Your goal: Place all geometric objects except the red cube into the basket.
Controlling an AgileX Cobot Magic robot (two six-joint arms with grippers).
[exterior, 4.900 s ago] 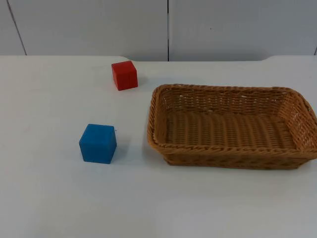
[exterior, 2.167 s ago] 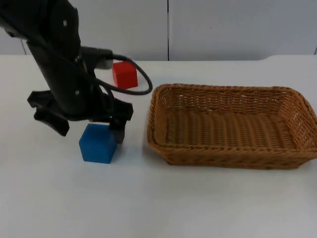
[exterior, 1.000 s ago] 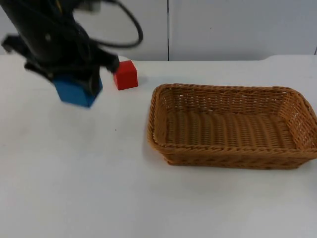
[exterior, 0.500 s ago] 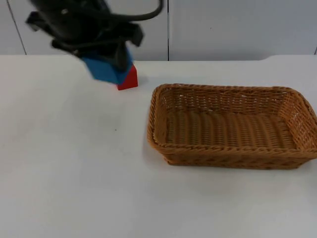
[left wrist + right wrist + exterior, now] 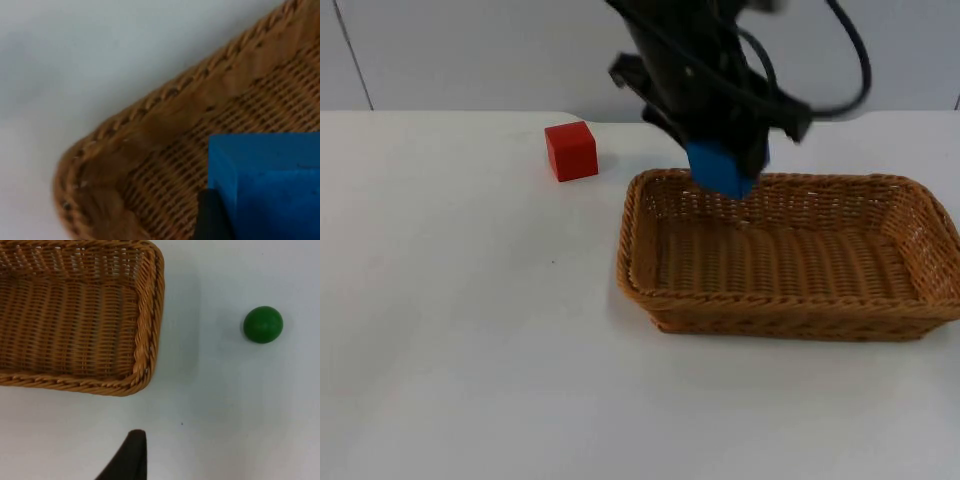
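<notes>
Basket (image 5: 785, 255) sits nearest on the white table (image 5: 450, 350), a wicker tray on the right half with nothing resting on its floor yet. Over its far-left corner hangs the left gripper (image 5: 725, 165), fingers clamped on the blue cube (image 5: 718, 168), which is up in the air just above the rim. From the left wrist camera that same blue cube (image 5: 267, 185) is pinned against a black fingertip, with the basket corner (image 5: 150, 125) right under it. Further back and off to the left, the red cube (image 5: 571, 150) sits on the table near the grey wall (image 5: 500, 50), well apart from the basket. The right wrist camera looks down on a basket end (image 5: 145, 315) and a green ball (image 5: 263, 324) lying on the table well away from it; the right gripper's fingers are wide open.
</notes>
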